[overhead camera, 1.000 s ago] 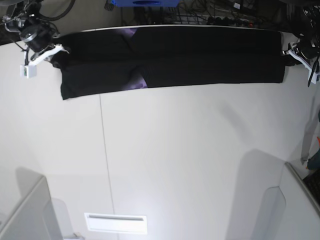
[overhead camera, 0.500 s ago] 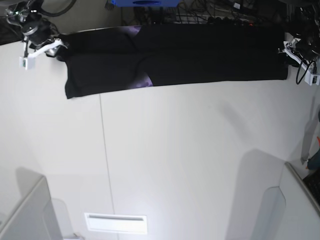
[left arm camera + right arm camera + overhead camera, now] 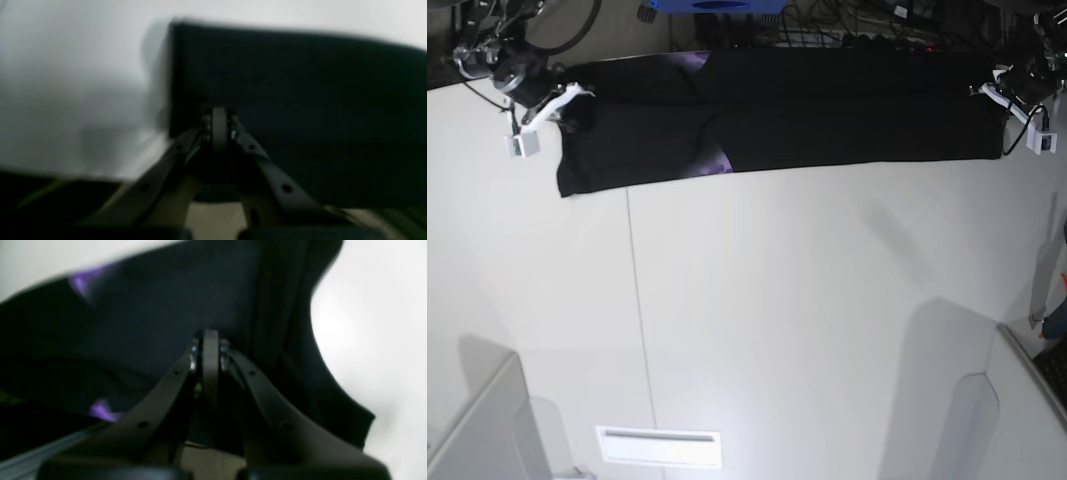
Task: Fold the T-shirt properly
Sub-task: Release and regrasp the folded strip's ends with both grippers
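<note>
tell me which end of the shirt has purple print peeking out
The end at the right gripper, on the base view's left: purple shows on the T-shirt near the fold there. The end at the left gripper is plain black.

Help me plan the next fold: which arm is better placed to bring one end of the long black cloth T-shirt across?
Neither clearly. The left gripper sits shut at one end of the black cloth T-shirt, the right gripper shut at the other.
</note>
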{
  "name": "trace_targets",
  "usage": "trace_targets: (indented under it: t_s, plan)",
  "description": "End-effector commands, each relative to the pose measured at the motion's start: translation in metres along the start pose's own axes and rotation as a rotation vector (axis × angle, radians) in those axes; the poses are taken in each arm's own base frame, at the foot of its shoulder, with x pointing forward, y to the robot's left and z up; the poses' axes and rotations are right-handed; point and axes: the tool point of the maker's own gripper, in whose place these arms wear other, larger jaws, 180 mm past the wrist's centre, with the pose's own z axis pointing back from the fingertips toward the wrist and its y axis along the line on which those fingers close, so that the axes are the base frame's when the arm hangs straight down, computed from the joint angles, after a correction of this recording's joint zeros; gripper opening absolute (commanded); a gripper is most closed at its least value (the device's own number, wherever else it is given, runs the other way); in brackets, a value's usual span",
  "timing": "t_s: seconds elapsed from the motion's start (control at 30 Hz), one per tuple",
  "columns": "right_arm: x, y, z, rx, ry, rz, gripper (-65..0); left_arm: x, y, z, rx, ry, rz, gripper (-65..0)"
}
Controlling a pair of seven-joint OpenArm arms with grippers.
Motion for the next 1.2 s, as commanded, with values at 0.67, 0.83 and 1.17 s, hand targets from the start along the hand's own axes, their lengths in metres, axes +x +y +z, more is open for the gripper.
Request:
trace_targets:
  t_s: [0.67,0.83,1.17]
  plan:
    - [0.025,-0.095,-0.034,-0.252,0.019,-0.053,-65.0,0.082,-0.088,-0.074,-0.008,-0.013,-0.2,-65.0]
    - [0.029,-0.092,-0.031,-0.252,0.0,-0.04,-65.0,0.095,-0.088,-0.063,0.005,-0.062,-0.213,-65.0]
    - [0.075,-0.05,-0.005,-0.223,-0.141,0.165,-65.0,0.142,-0.072,0.001,-0.065,-0.339,-0.069,-65.0]
